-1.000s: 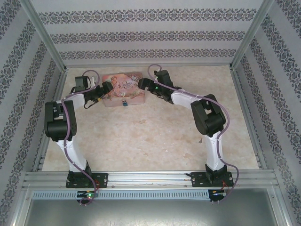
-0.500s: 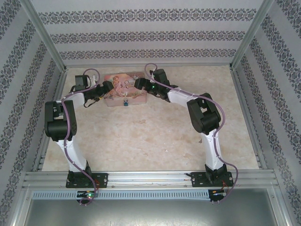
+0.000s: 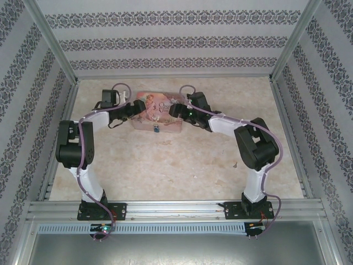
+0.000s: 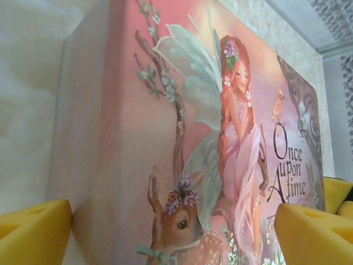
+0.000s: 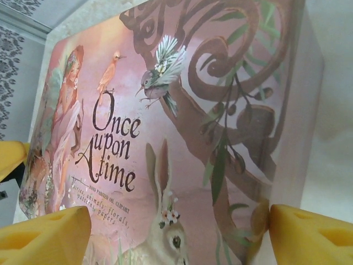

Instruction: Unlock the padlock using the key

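The pink tin (image 3: 157, 105) with the fairy picture sits at the back of the table. The tiny blue padlock (image 3: 156, 129) hangs from its front wall. My left gripper (image 3: 134, 108) is at the tin's left end and my right gripper (image 3: 175, 109) at its right end. In the left wrist view the tin (image 4: 165, 110) lies between the wide-set yellow fingers (image 4: 33, 232) of the left gripper (image 4: 174, 221). One finger is by the end wall and the other over the lid. The right gripper (image 5: 179, 223) holds the tin (image 5: 193, 165) the same way. The key is out of view.
The cream marbled table (image 3: 182, 165) is boxed in by patterned walls on three sides. An aluminium rail (image 3: 176, 210) carrying the arm bases runs along the near edge. Open tabletop lies between the arms, in front of the tin.
The tin has shifted right and toward the near edge, and both grippers have moved with it. Both pairs of jaws have narrowed slightly onto the tin's ends.
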You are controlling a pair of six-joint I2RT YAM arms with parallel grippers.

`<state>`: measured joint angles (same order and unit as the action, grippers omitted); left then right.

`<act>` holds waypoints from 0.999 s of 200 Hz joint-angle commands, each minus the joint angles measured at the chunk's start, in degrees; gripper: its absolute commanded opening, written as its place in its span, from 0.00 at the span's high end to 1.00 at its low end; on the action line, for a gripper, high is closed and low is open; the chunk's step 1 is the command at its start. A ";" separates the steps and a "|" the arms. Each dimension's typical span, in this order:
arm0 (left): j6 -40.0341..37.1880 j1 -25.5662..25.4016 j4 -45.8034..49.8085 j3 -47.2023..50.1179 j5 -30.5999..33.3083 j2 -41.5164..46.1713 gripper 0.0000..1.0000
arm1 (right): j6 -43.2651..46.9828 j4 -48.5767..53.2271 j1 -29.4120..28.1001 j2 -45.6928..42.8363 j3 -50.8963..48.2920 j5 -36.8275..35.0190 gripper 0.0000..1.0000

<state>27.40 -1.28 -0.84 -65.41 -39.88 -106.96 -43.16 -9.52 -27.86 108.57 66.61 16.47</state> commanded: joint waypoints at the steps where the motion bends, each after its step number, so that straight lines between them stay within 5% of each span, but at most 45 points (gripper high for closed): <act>1: -0.10 -6.05 0.93 1.74 -4.98 2.74 0.08 | 0.51 -3.20 -1.54 -5.70 -4.99 2.67 0.20; 101: 5.40 -19.81 -4.84 3.01 0.93 1.73 0.08 | 2.82 4.15 -0.97 -29.42 -25.89 -4.17 0.20; 159: 5.21 -20.99 -3.41 3.27 5.12 2.44 0.06 | 3.55 10.01 -0.62 -35.38 -29.12 -7.77 0.19; 200: 1.70 -19.62 2.45 -0.38 8.44 3.83 0.02 | 6.16 19.89 0.07 -38.35 -26.11 -14.18 0.10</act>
<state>31.09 -20.58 -2.68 -63.07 -31.62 -104.88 -39.72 4.86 -27.90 73.12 37.47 7.01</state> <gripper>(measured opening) 0.977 0.883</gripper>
